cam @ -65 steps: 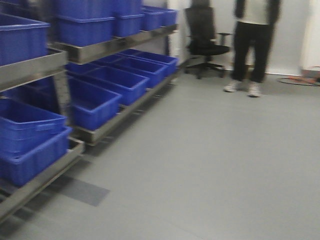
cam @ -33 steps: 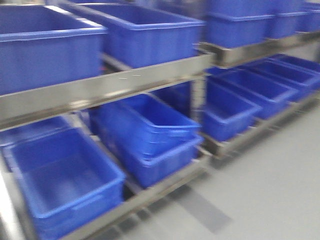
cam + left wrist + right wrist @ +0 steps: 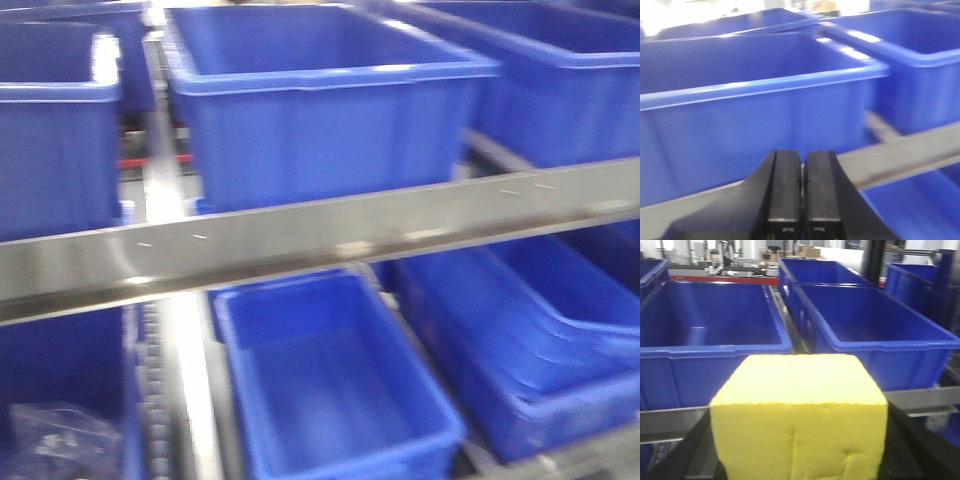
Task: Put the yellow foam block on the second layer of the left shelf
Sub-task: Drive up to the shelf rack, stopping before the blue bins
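The yellow foam block [image 3: 799, 415] fills the lower middle of the right wrist view, held between the black fingers of my right gripper [image 3: 799, 450], which is shut on it. It hangs in front of the steel shelf rail [image 3: 670, 422], facing two blue bins [image 3: 715, 335]. My left gripper [image 3: 802, 195] is shut and empty, its two black fingers pressed together, in front of a blue bin [image 3: 755, 125] on the shelf. The front view shows the shelf rail [image 3: 320, 235] with bins above and below; neither gripper shows there.
Blue bins [image 3: 320, 110] sit side by side on the upper shelf level, more bins [image 3: 330, 390] on the level below. One lower bin at the left holds a clear plastic bag [image 3: 60, 435]. A second blue bin [image 3: 870, 330] is to the right of the block.
The front view has swung left and closer to the shelf: floor, chair and standing person have left the frame, and the bins now fill it.
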Controlling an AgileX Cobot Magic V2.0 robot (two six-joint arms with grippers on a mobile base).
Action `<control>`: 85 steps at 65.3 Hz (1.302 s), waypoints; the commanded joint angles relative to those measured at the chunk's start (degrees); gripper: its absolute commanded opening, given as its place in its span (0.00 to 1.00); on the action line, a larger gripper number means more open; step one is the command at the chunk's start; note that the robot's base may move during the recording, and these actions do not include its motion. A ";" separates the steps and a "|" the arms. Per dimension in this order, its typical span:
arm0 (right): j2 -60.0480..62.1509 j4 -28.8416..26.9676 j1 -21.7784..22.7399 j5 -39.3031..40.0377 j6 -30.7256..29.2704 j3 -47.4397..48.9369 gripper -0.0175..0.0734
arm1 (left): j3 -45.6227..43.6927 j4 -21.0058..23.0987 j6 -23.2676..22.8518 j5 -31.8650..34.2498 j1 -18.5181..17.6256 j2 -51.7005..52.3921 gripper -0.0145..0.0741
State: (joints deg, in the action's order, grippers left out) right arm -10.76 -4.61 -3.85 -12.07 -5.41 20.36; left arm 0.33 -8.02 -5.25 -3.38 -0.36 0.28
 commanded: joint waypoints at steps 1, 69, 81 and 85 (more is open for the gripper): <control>-0.73 -0.20 0.41 5.45 -0.35 1.56 0.70 | 1.43 0.35 -0.27 4.70 -0.28 1.01 0.32; -0.73 -0.20 0.41 5.45 -0.35 1.56 0.70 | 1.43 0.35 -0.27 4.70 -0.28 1.01 0.32; -0.73 -0.20 0.41 5.45 -0.35 1.56 0.70 | 1.43 0.35 -0.27 4.70 -0.28 1.01 0.32; -0.73 -0.20 0.41 5.45 -0.35 1.56 0.70 | 1.43 0.35 -0.27 4.70 -0.28 1.01 0.32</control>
State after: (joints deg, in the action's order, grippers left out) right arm -10.76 -4.61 -3.85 -12.07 -5.41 20.36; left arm 0.33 -8.02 -5.25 -3.38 -0.36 0.28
